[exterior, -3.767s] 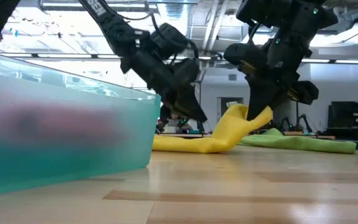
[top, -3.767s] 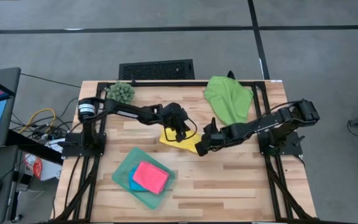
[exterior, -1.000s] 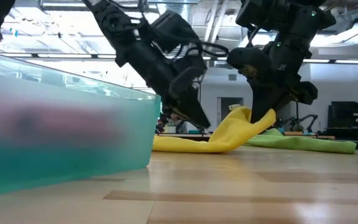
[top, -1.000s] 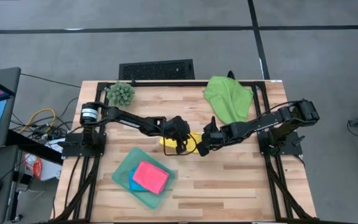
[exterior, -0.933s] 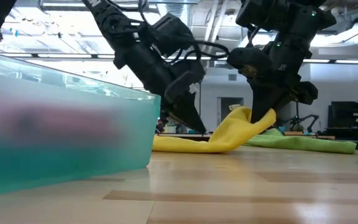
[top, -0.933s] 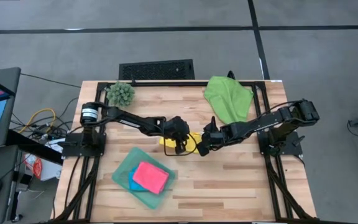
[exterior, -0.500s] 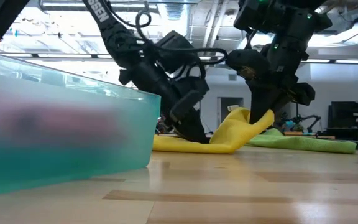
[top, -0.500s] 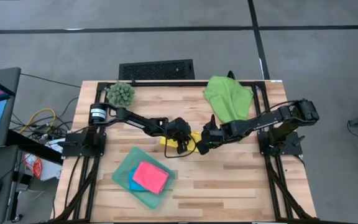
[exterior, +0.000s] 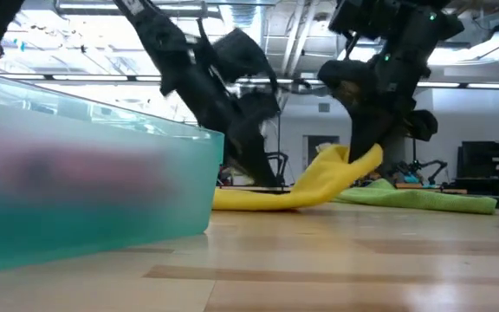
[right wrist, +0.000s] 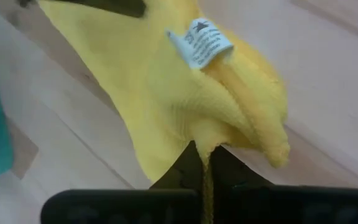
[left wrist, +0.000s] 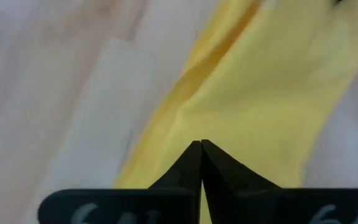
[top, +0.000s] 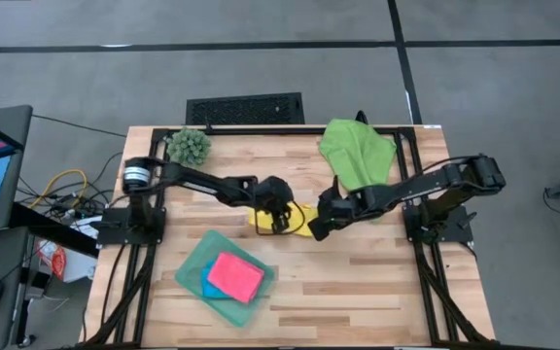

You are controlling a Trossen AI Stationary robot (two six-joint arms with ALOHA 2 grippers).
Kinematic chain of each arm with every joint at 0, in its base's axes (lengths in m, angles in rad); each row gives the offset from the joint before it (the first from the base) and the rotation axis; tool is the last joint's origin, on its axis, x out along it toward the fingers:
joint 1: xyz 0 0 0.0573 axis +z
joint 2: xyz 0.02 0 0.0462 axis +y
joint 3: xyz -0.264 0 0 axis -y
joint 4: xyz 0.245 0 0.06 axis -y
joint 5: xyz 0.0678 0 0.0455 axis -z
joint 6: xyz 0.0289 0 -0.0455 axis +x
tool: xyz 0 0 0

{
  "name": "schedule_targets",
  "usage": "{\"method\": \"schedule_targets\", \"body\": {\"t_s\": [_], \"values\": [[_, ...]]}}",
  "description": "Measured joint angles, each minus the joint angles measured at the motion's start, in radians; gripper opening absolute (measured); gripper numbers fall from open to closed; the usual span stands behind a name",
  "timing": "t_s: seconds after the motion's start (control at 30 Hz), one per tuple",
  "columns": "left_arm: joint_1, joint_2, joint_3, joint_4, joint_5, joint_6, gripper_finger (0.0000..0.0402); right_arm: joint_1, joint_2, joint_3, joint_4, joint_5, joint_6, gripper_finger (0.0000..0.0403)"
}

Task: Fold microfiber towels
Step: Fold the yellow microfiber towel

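— Where the yellow towel (top: pixel 293 220) lies mid-table, which gripper holds it?
— The right gripper (top: pixel 315 227), clamped on its lifted edge; the left gripper (top: pixel 280 222) moves just above it, jaws together.
— Any writing?
— A white tag (right wrist: pixel 201 41), print unreadable.

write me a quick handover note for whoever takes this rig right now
Left gripper: shut, tips moving just over the yellow towel at mid-table.
Right gripper: shut on the yellow towel, holding one edge lifted off the table.
Pink towel lies folded on a blue towel in the teal tray.
Green towel lies crumpled near the far right edge, unfolded.
Left to do: finish folding yellow, then fold green.
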State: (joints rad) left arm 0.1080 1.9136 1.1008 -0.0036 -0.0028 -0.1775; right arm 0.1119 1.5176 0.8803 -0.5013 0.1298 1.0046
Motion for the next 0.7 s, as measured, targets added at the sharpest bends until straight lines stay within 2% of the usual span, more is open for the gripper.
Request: {"method": "schedule_targets", "body": {"t_s": [0.13,0.2,0.33,0.53,0.7], "values": [[0.03,-0.144,0.003,-0.087,0.008,-0.005,0.0,-0.022,-0.032,0.001,0.007,0.001,-0.018,0.0023],[0.042,-0.206,0.004,-0.193,0.017,0.004,0.0,-0.032,-0.043,0.001,0.008,0.0,-0.019,0.0025],[0.04,-0.276,-0.045,-0.315,0.022,0.019,0.0,-0.046,-0.048,0.001,0.005,0.002,-0.024,0.0027],[0.038,-0.334,-0.251,-0.218,0.043,-0.122,0.0,-0.049,-0.04,0.001,0.012,-0.001,-0.037,0.0023],[0.014,-0.35,-0.344,-0.17,0.04,-0.145,0.0,-0.05,-0.04,0.001,0.012,-0.001,-0.037,0.0027]]}}
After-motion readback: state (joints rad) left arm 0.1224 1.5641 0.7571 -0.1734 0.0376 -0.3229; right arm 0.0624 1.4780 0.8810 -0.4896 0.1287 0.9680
